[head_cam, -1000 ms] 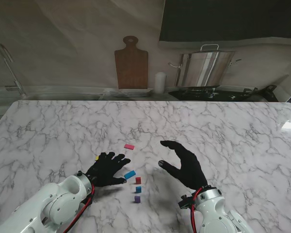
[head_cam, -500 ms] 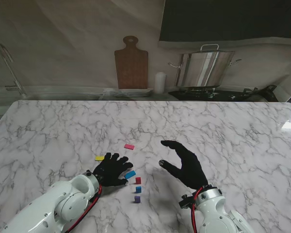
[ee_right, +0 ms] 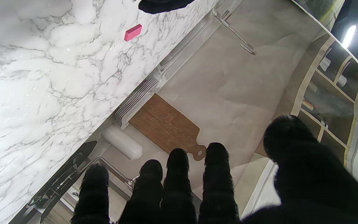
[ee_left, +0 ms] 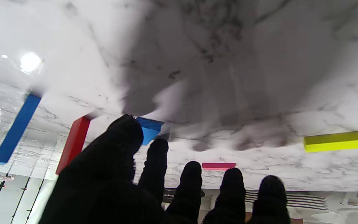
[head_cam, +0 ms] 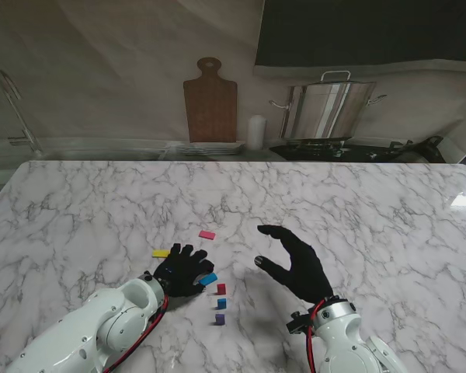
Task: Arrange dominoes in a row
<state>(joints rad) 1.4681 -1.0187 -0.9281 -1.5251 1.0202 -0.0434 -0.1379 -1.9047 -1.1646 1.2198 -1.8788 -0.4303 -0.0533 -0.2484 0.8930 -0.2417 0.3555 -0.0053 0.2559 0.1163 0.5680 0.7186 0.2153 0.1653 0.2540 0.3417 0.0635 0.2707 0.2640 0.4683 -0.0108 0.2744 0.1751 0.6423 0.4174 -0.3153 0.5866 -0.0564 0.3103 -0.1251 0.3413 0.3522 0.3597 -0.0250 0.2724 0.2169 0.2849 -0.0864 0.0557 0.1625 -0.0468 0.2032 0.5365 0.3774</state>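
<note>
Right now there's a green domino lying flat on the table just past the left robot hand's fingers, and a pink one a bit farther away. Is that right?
Not quite. The domino just past the left robot hand is yellow, not green; the stand view and the left wrist view both show it. It does lie flat on the table, and the pink domino does lie a bit farther from me.

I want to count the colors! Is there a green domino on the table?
No, the dominoes on the table are yellow, pink, light blue, red, blue and purple; none is green.
</note>
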